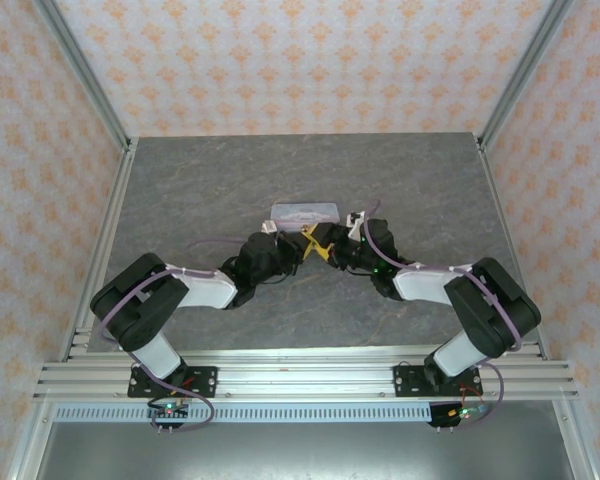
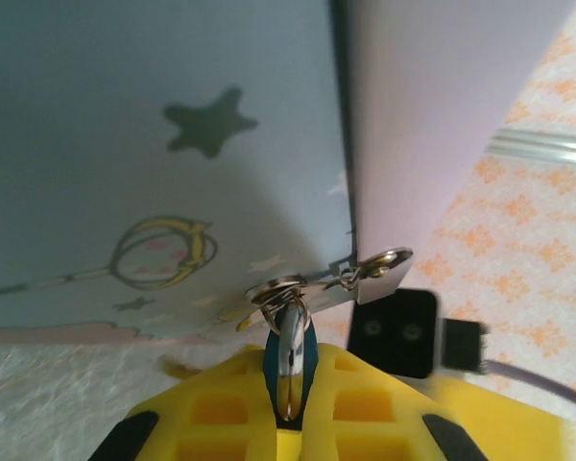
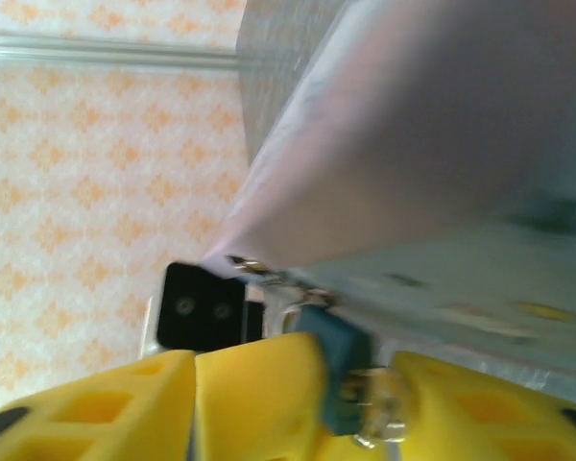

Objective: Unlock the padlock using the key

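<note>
Left wrist: your left fingers clamp padlock edge-on below hasp of tin. Right wrist: its teal face, your right fingers stand apart.

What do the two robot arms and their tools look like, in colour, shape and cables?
The left arm and the right arm have black joints and white links, with a thin purple cable along each. The left tool and the right tool have yellow fingers with square hollows and black patches.
</note>
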